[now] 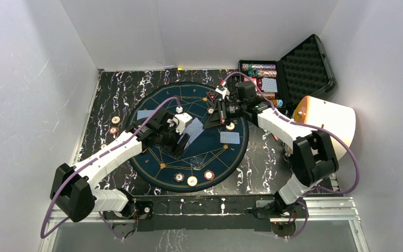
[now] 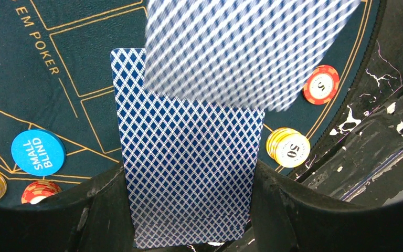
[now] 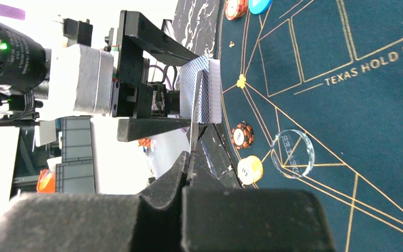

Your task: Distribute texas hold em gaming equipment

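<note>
My left gripper (image 2: 189, 181) is shut on a deck of blue-backed cards (image 2: 189, 157) and holds it over the round poker mat (image 1: 160, 94). My right gripper (image 3: 191, 157) is shut on the edge of a single card (image 3: 192, 134) that overlaps the top of the deck; in the left wrist view this card (image 2: 246, 47) is blurred. In the top view the two grippers meet mid-mat, left (image 1: 177, 140) and right (image 1: 213, 118). Dealt cards lie on the mat at the left (image 1: 144, 114) and right (image 1: 230, 137). A blue small blind disc (image 2: 38, 152) and chips (image 2: 288, 148) sit near the mat's rim.
An open black case (image 1: 304, 65) at the back right holds chip rows (image 1: 260, 71) and cards (image 1: 269, 85). A big white cylinder with an orange end (image 1: 328, 118) stands at the right. A clear disc (image 3: 293, 153) lies on the mat. White walls enclose the black marbled table (image 1: 110, 89).
</note>
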Tool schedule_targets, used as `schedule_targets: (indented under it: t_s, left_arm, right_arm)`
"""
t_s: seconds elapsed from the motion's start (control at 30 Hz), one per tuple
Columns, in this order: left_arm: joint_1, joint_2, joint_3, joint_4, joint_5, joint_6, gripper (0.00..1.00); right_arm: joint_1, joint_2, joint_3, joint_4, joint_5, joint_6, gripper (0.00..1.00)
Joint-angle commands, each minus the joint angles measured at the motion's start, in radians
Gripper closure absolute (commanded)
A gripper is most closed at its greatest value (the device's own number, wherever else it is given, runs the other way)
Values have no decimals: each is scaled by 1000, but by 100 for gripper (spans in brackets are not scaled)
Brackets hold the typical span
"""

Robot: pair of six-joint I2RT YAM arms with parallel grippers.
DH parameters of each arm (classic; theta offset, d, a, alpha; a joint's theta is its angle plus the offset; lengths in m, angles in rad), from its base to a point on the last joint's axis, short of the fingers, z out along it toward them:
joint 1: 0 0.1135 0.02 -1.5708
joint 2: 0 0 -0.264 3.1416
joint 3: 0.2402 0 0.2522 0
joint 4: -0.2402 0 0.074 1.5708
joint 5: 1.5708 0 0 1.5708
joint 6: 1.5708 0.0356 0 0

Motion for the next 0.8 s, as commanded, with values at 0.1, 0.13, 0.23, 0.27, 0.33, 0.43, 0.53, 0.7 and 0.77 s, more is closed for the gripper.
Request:
schedule_targets:
  t_s: [0.1,0.13,0.23,0.27,0.33,0.43,0.53,0.7,0.77]
  left_arm:
    - [13,-66,-25,16,-10,-18,100]
    - [16,-66,-26,15,-17,-22,100]
    - [37,-56,-17,-4,-60,-58,100]
    - [46,-49,-11,-17,-73,-67,100]
    - [67,-33,0,-37,-97,-91,100]
    - [94,-17,8,-45,-117,-114,100]
    - [119,-2,21,-46,-133,-110,100]
    - [146,-2,46,-40,-120,-118,100]
    - [155,-8,60,-43,-115,-129,100]
  right_arm:
    - [-87,-127,-5,-228,-60,-209,100]
    - [-91,-141,-6,-276,-51,-248,100]
    - [-90,-175,11,-453,34,-402,100]
    - [-87,-182,24,-524,100,-485,100]
    - [-72,-191,33,-637,201,-565,100]
    - [2,-197,23,-738,309,-671,100]
    - [57,-203,4,-773,285,-728,100]
    - [85,-82,63,-734,145,-708,100]
    - [93,3,134,-679,70,-636,100]
